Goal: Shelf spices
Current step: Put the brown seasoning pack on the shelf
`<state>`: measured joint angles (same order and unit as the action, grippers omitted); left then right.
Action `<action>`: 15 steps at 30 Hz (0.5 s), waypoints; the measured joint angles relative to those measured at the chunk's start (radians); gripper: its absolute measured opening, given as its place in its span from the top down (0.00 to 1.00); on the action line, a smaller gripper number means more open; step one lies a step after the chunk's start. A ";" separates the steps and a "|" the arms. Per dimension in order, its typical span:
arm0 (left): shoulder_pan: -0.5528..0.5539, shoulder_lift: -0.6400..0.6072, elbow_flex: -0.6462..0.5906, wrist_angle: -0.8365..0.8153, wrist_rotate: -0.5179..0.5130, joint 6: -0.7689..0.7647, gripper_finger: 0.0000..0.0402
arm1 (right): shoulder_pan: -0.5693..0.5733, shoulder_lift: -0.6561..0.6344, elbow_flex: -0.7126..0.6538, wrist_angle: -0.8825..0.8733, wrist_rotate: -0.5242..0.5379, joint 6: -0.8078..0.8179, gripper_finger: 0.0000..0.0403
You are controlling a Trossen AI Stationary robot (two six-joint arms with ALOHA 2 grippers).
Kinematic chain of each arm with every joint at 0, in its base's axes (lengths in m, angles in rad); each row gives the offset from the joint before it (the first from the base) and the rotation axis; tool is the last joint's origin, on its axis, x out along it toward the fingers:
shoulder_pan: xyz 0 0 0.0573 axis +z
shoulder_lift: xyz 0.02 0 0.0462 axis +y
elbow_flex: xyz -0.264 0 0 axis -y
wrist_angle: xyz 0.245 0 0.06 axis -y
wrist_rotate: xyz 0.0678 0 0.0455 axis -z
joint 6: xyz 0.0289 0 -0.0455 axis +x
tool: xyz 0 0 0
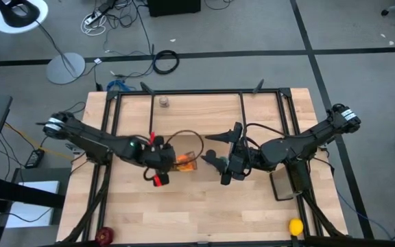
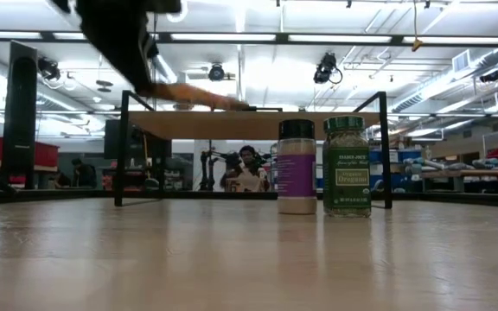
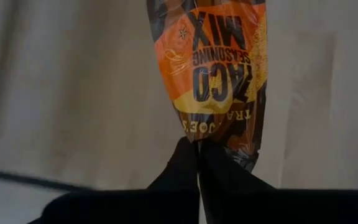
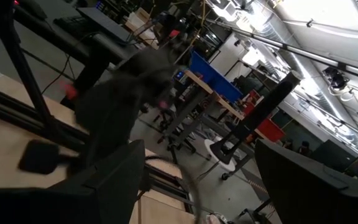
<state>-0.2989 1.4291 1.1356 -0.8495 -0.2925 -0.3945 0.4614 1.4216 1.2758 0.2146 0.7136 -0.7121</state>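
Taco seasoning packet [image 1: 186,162], from overhead, sits at my left gripper [image 1: 172,159] over mid-table beside the idle right gripper [image 1: 219,165], jaws spread. At table level, I see what overhead hides: purple-labelled jar [image 2: 296,167] and oregano jar [image 2: 347,166] in front of the shelf [image 2: 258,123]. My left wrist alone shows fingertips [image 3: 188,155] pinching the packet's edge; so thin a hold could slip mid-carry.

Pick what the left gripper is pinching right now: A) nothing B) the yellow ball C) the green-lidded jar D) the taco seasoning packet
D: in the left wrist view the left gripper has its fingers shut on the edge of the orange taco seasoning packet, while the green-lidded jar stands apart on the table.
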 joint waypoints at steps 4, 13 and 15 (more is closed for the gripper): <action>0.018 -0.020 0.116 -0.146 -0.054 0.025 1.00 | 0.000 0.000 0.000 -0.005 0.000 0.001 0.24; 0.081 -0.022 0.353 -0.459 -0.178 0.081 1.00 | -0.012 0.000 0.000 -0.090 -0.003 0.014 0.27; 0.098 -0.022 0.389 -0.487 -0.198 0.104 1.00 | -0.032 0.000 0.000 -0.127 -0.019 0.041 0.30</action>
<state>-0.2012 1.4067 1.5248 -1.3367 -0.4910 -0.2906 0.4295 1.4213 1.2758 0.0878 0.6949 -0.6713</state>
